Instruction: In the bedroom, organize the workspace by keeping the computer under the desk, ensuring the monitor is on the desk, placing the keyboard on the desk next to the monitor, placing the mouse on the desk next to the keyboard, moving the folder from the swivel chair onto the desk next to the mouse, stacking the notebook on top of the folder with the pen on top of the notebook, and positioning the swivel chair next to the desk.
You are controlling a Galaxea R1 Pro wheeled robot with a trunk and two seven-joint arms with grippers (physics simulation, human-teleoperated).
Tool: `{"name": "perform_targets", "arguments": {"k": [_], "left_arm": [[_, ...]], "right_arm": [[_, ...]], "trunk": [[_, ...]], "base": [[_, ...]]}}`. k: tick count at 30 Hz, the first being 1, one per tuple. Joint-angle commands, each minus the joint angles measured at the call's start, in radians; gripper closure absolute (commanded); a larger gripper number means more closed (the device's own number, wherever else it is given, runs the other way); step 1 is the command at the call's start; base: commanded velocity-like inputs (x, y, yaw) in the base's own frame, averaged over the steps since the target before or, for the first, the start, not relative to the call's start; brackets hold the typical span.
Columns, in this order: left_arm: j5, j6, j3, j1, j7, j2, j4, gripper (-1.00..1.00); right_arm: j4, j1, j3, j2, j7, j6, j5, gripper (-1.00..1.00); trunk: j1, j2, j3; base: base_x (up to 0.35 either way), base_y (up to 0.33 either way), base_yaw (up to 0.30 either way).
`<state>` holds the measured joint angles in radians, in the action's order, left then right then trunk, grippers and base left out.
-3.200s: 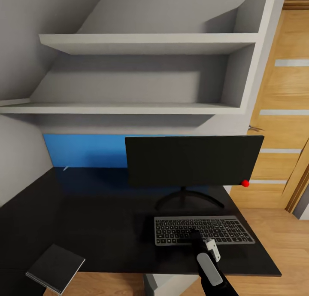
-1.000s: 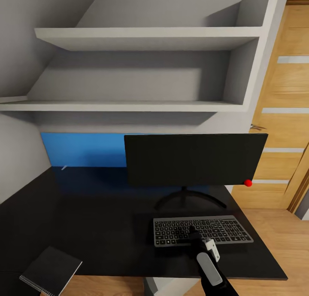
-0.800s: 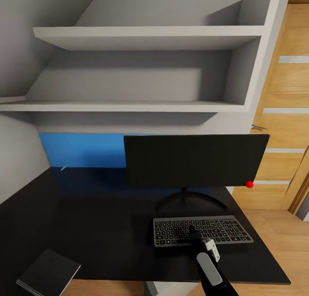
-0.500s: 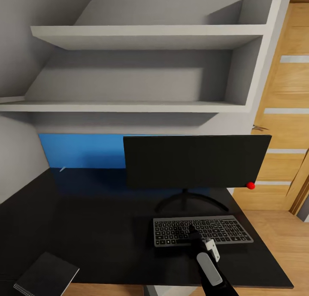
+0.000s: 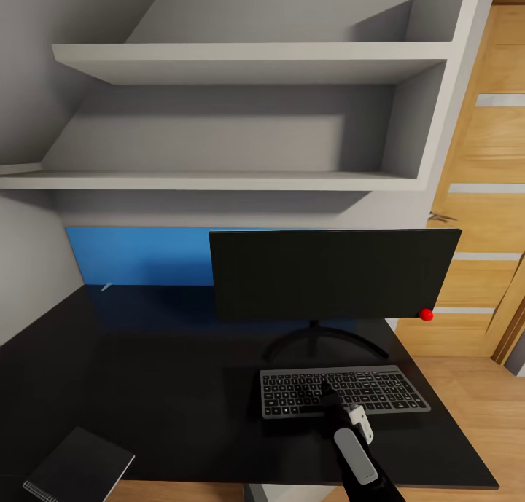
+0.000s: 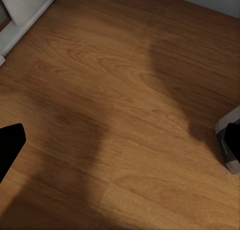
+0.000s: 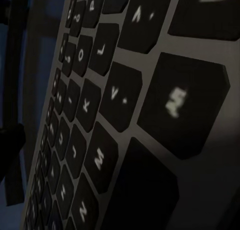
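The monitor (image 5: 332,272) stands on the glossy black desk (image 5: 168,363), and the silver-grey keyboard (image 5: 345,391) sits just in front of its base. My right gripper (image 5: 327,390) reaches in over the keyboard's front edge and is open. In the right wrist view the black keys (image 7: 120,95) are seen from very close. The dark grey notebook (image 5: 76,464) lies at the desk's near left corner. The thin pale pen (image 5: 107,285) rests at the back, by the blue wall panel. My left gripper (image 6: 120,150) hangs open over wooden floor.
Two grey wall shelves (image 5: 240,181) hang above the desk, with a blue wall panel (image 5: 138,254) behind it. A wooden door (image 5: 485,196) is to the right. A small red ball (image 5: 425,314) sits at the monitor's lower right corner. A light grey box (image 5: 281,493) peeks out below the desk's front edge.
The whole view has shifted slightly, so the camera moved: the notebook now sits lower and further left in the picture. The keyboard and right arm hold the same place.
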<state>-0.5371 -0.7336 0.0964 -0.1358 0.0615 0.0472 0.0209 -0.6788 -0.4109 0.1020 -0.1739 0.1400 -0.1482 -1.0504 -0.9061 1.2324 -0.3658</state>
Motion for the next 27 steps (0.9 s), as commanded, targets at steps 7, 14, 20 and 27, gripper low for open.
{"name": "perform_targets", "arguments": {"k": [7, 14, 20, 27], "left_arm": [[-0.011, -0.003, 0.008, -0.001, 0.006, 0.000, -0.001, -1.00], [-0.011, -0.003, 0.008, -0.001, 0.006, 0.000, -0.001, -1.00], [-0.011, -0.003, 0.008, -0.001, 0.006, 0.000, -0.001, -1.00], [-0.011, -0.003, 0.008, -0.001, 0.006, 0.000, -0.001, -1.00]], "right_arm": [[0.001, 0.000, 0.002, -0.001, -0.020, -0.005, -0.024, 1.00], [0.001, 0.000, 0.002, -0.001, -0.019, -0.005, -0.024, 1.00], [0.001, 0.000, 0.002, -0.001, -0.018, -0.005, -0.023, 1.00], [0.001, 0.000, 0.002, -0.001, -0.018, -0.005, -0.023, -1.00]], "trunk": [[0.000, 0.001, -0.001], [0.000, 0.001, -0.001], [0.000, 0.001, -0.001], [0.000, 0.001, -0.001]], "base": [[0.000, 0.000, 0.000], [0.000, 0.000, 0.000], [0.000, 0.000, 0.000], [0.000, 0.000, 0.000]]}}
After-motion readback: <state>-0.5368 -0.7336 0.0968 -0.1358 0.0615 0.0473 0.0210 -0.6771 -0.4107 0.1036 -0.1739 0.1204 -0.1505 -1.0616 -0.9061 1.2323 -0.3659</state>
